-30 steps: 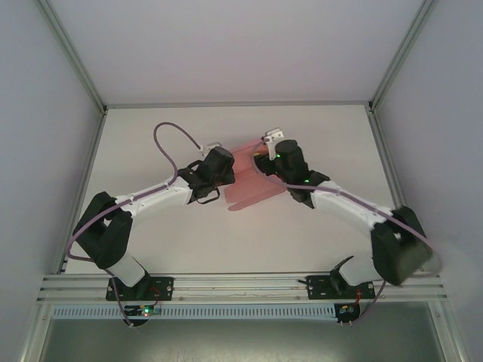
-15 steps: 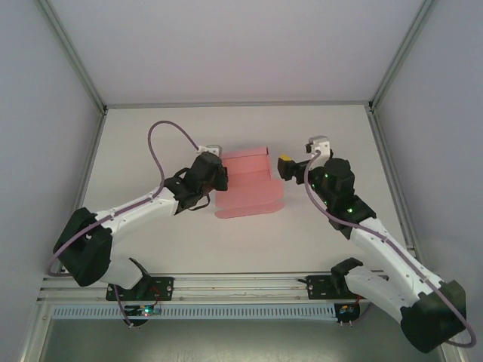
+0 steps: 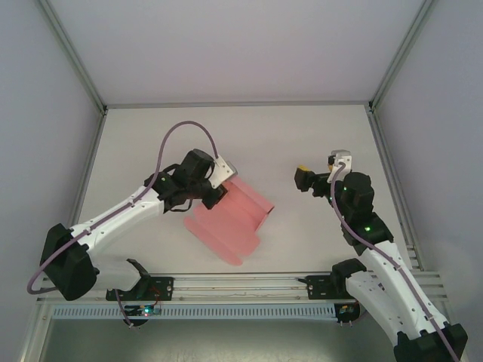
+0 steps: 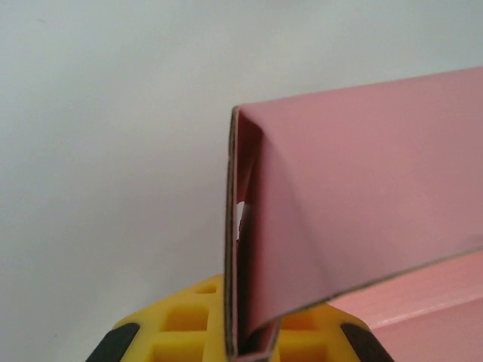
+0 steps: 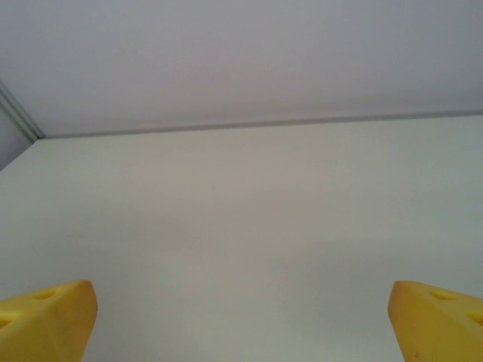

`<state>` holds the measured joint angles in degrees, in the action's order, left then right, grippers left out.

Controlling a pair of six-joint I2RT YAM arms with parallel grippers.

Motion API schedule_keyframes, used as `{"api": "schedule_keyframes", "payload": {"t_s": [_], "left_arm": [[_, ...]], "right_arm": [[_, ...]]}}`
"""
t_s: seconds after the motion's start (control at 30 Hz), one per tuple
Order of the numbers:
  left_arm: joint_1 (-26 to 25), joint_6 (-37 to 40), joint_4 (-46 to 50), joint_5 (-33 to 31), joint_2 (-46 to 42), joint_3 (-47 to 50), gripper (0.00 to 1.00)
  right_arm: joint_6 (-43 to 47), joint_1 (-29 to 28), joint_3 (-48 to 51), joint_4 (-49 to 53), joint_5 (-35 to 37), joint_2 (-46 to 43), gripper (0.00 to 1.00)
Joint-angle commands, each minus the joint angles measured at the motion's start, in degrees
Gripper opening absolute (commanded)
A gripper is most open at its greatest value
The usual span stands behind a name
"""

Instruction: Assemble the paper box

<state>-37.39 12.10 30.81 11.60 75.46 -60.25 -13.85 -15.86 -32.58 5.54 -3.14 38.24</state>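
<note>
The paper box (image 3: 230,219) is a pink, partly folded card piece hanging tilted over the middle of the table, its rounded flaps toward the near edge. My left gripper (image 3: 217,191) holds its upper left end. In the left wrist view the yellow fingers (image 4: 181,324) are shut on a doubled edge of the paper box (image 4: 362,196), which rises from the left gripper (image 4: 253,343). My right gripper (image 3: 303,178) stands apart to the right of the box. Its yellow fingertips (image 5: 45,320) are wide apart, and the right gripper (image 5: 241,332) is open with only bare table between them.
The white table (image 3: 317,136) is closed in by pale walls with aluminium posts (image 3: 377,105) at the far corners. A metal rail (image 3: 241,283) runs along the near edge between the arm bases. A purple cable (image 3: 181,132) loops above the left arm.
The right gripper let go of the pink box, opened wide and drew back to the right. The left arm swung the box toward the near side, turning it to a slant.
</note>
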Motion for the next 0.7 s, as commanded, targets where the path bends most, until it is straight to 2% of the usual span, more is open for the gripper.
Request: {"api": "schedule_keyframes", "payload": {"t_s": [0.0,0.13,0.47,0.57,0.67], "left_arm": [[0.5,12.5,14.0,-1.5,2.8,-6.4,0.0],[0.2,17.9,22.7,-6.4,12.2,-14.4,0.0],[-6.8,23.6,35.6,-28.7,46.8,-39.5,0.0],[-8.1,23.7,37.5,-33.4,53.5,-44.9,0.0],[-9.0,24.6,37.1,-33.9,56.0,-46.9,0.0]], "right_arm": [[-0.7,0.4,1.0,3.2,-2.7,-0.2,0.98],[-0.1,0.7,1.4,3.3,-3.1,0.5,0.98],[0.7,1.3,1.4,6.2,-2.1,-0.3,0.98],[0.9,1.6,1.5,6.9,-1.8,-0.9,0.98],[1.3,1.8,1.7,7.4,-1.3,-1.3,0.98]]}}
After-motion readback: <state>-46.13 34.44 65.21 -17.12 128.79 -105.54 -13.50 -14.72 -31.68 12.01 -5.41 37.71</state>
